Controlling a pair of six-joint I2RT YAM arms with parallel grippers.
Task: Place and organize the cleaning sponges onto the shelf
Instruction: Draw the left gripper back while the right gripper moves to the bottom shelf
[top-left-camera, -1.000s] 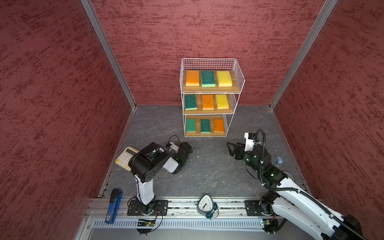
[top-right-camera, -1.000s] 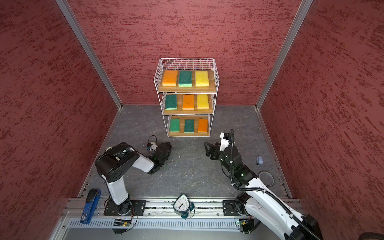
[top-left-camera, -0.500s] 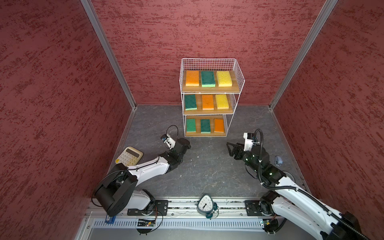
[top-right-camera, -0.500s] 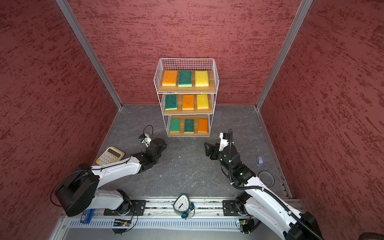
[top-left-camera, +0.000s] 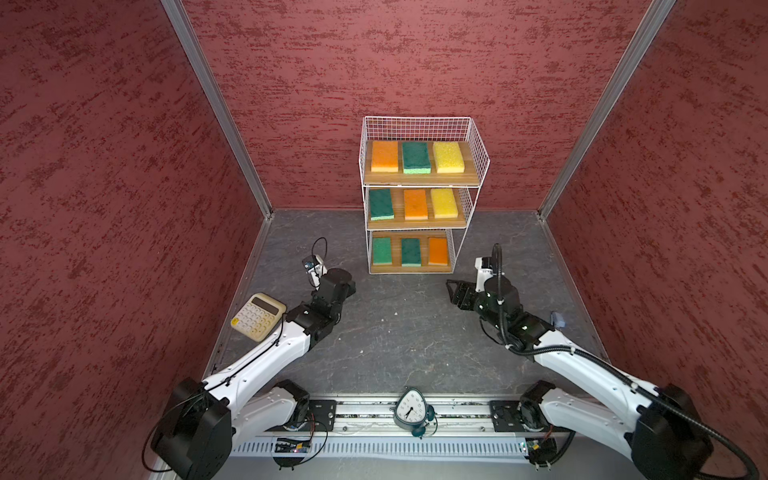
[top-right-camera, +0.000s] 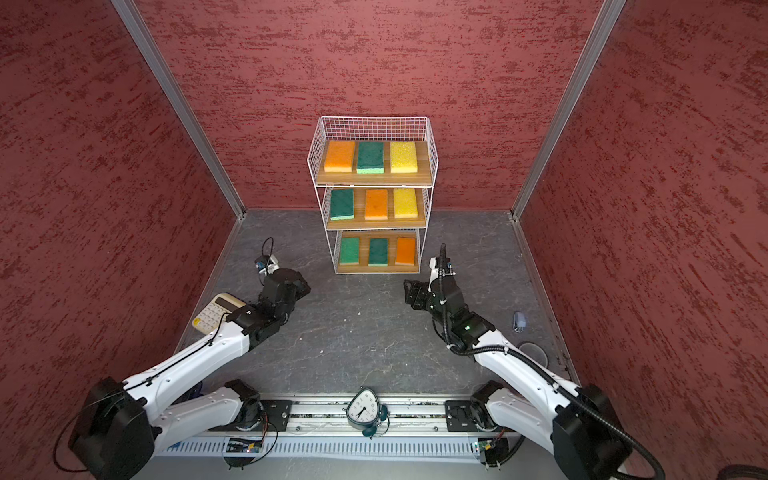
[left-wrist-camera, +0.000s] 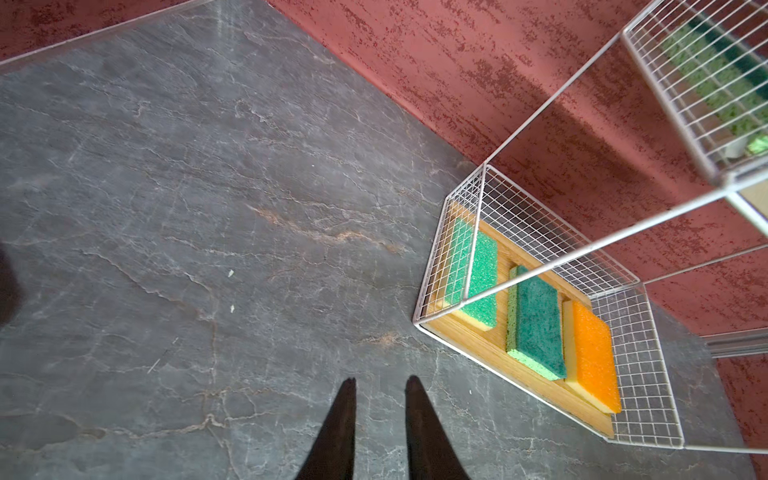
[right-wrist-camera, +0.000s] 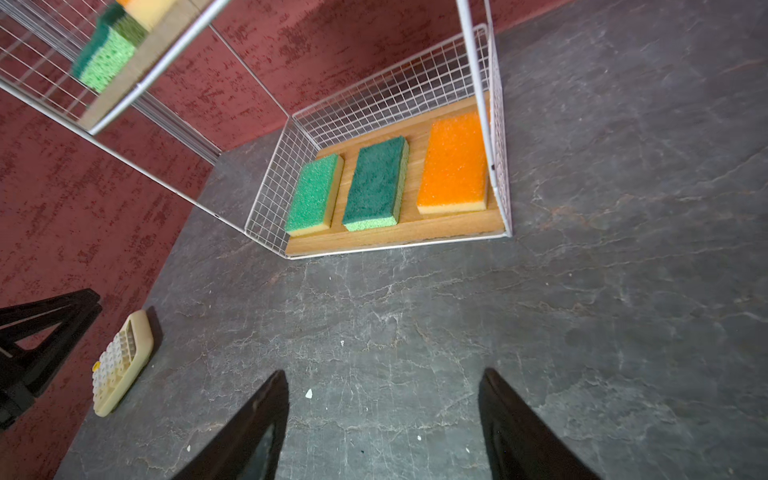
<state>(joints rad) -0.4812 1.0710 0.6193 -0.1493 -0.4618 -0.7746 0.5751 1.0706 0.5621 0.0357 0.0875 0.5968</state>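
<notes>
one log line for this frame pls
sponges: nine on shelf, three per tier | left gripper: jaws narrowly apart, empty | right gripper: open, empty

In the left wrist view the shelf (left-wrist-camera: 532, 224) blurs upward and is cut by the edge

the left gripper (left-wrist-camera: 381, 384) hangs over the grey stone floor (left-wrist-camera: 166, 187), its dark fingertips a narrow gap apart, nothing between them. nearby stands the white wire shelf (left-wrist-camera: 536, 232); on its lowest wooden board (left-wrist-camera: 478, 345) lie a light green sponge (left-wrist-camera: 482, 282), a dark green sponge (left-wrist-camera: 536, 320) and an orange sponge (left-wrist-camera: 592, 353), side by side.
</notes>
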